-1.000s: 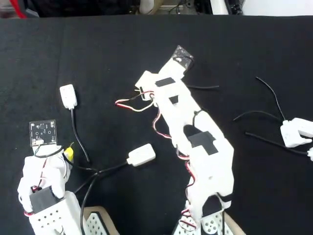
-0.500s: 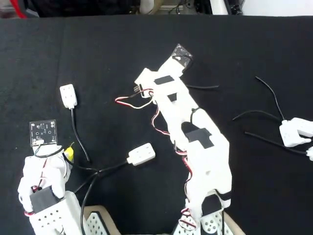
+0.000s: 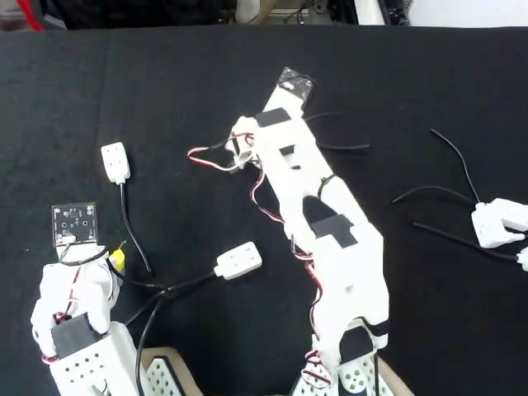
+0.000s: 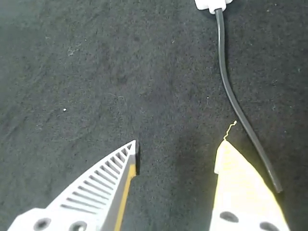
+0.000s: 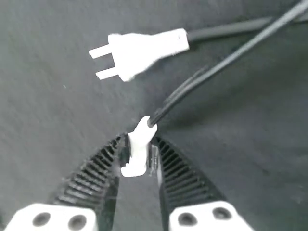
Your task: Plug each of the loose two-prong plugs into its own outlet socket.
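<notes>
Over the last second, pushes the right arm point(image 3: 330, 239) farther out over the table point(image 3: 165, 74) and slightly left in the high view, wrist turning. Uncovers a black lead point(image 3: 328, 115) beside the arm's far end. Keeps the right gripper point(image 5: 138, 147) clamped, fingers almost closed, on a small white plug point(image 5: 139, 137), cable point(image 5: 226, 62) running off its tip; prongs not made out. Leaves a second plug point(image 5: 139, 50) flat on the cloth just beyond, both prongs bare. Holds the left arm point(image 3: 70, 301) unmoved at the near left corner, left gripper point(image 4: 179, 149) spread wide over bare cloth, nothing between the fingers. Leaves the socket point(image 3: 115, 162) ahead of that gripper and the second socket point(image 3: 239, 259) between the arms, both unplugged, well apart from the held plug. Points, as a judgement, to a carry just starting: first plug in hand, insertion not begun, second plug untouched. Calls next for a swing toward one socket and squaring the prongs to its slots. Risks a twist of the plug in the grip on contact.
</notes>
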`<state>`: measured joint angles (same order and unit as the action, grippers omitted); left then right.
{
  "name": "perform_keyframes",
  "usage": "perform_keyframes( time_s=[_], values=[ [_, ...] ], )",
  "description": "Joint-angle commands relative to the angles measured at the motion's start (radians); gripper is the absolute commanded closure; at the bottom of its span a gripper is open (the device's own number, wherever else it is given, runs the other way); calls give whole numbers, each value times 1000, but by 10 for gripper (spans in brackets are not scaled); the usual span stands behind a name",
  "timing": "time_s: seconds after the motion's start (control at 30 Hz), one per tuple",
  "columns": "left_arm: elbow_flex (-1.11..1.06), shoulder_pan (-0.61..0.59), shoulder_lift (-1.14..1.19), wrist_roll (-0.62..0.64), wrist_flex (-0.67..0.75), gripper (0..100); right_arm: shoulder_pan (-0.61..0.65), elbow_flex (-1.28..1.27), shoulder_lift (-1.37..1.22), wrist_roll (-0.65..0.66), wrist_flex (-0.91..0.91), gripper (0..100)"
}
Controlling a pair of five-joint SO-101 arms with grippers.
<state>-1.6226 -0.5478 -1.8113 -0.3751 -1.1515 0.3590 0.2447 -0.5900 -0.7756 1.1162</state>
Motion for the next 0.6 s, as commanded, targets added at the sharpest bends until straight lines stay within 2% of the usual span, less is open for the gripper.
perform_keyframes(
  time_s=[0.0, 0.17, 0.3, 0.47, 0.57],
  values=[
    [7, 13, -8, -6, 5, 736, -31, 90, 19, 89, 92, 986],
    [-7, 48, -8, -6, 18, 737, -17, 79, 73, 229, 164, 986],
    [-19, 79, -8, -6, 32, 737, -11, -10, 211, 308, 190, 986],
    [-12, 96, -9, 2, 34, 739, -3, -223, 469, 399, 126, 986],
    [8, 199, -9, 48, 32, 739, 26, -401, 653, 448, 18, 986]
  ],
)
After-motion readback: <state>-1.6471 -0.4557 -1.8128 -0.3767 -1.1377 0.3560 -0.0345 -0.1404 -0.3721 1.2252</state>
